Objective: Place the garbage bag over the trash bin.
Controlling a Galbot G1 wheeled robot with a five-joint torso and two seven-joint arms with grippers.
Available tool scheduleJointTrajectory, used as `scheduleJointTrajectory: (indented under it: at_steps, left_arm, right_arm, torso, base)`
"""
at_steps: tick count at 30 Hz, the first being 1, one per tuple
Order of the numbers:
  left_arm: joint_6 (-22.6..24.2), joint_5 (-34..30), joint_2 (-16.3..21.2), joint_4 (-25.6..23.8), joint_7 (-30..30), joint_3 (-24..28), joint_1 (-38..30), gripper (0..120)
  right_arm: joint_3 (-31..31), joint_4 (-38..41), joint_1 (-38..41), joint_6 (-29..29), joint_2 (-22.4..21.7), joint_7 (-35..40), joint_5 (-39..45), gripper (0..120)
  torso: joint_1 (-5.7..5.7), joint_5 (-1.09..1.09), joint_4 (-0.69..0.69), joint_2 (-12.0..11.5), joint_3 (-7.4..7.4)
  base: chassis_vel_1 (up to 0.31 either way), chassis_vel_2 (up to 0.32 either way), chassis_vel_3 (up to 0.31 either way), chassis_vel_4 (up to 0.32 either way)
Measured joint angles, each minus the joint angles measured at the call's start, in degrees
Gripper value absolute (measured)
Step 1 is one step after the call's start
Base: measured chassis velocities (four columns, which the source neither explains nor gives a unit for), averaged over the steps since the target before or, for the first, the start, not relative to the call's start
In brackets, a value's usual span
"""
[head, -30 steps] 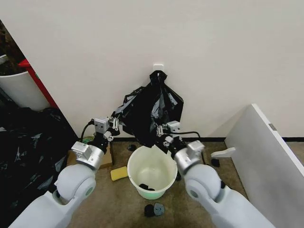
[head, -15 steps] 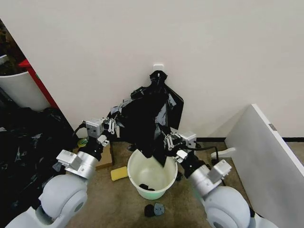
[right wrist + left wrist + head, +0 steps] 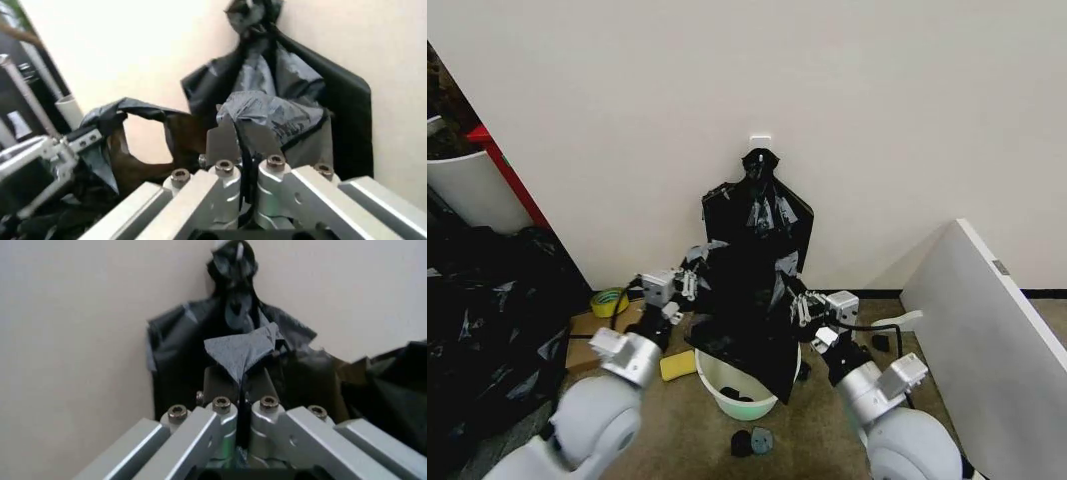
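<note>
Both tools pinch the garbage bag (image 3: 745, 325) by its mouth: left tool (image 3: 689, 283) on one edge, right tool (image 3: 799, 305) on the other, stretching it open, seemingly to fit the rim. It drapes over the white trash bin (image 3: 739, 400) on the floor.

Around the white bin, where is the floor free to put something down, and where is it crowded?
Bare floor lies right of the trash bin, toward the leaning white board. Crowded: the garbage bag droops over the bin between the left gripper and right gripper, a yellow sponge lies left, small dark objects lie in front, and black sheeting fills the far left.
</note>
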Motion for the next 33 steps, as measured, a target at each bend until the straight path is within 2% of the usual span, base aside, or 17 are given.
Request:
scheduleJointTrajectory:
  at_steps: [6, 17, 21, 28, 33]
  left_arm:
    - [0.05, 0.10, -1.00, 2.47, -0.32, 3.01, -0.98, 0]
    - [-0.22, 1.83, -1.44, 4.45, -1.22, 3.77, 2.49, 0]
    - [-0.66, 2.51, -0.94, 3.06, -1.25, 2.08, 4.84, 0]
    - [-1.71, 3.17, -0.11, 0.65, -1.17, -4.43, 9.10, 0]
    - [-1.77, 3.77, -1.00, 0.94, -1.01, -4.58, 10.18, 0]
  right_arm:
    - [-0.75, -3.49, 0.04, 0.70, 2.32, 0.32, -0.06, 0]
    - [-3.07, -9.13, -4.46, 2.50, 5.63, 4.08, -0.52, 0]
    - [-3.89, -7.92, -5.68, 1.11, 7.18, 6.62, -0.23, 0]
    - [-5.56, -6.78, -8.36, 0.33, 9.35, 7.31, 0.25, 0]
    - [-6.17, -9.03, -8.83, 0.42, 10.90, 7.32, 0.02, 0]
  torso:
    - [0.00, -0.02, 0.01, 0.00, 0.00]
    - [0.00, -0.02, 0.01, 0.00, 0.00]
    - [0.00, -0.02, 0.01, -0.01, 0.00]
    - [-0.01, -0.03, 0.02, -0.01, -0.01]
    - [-0.01, 0.00, 0.01, -0.01, -0.01]
  base:
    - [0.000, 0.000, 0.000, 0.000]
    - [0.000, 0.000, 0.000, 0.000]
    - [0.000, 0.000, 0.000, 0.000]
    - [0.000, 0.000, 0.000, 0.000]
    - [0.000, 0.000, 0.000, 0.000]
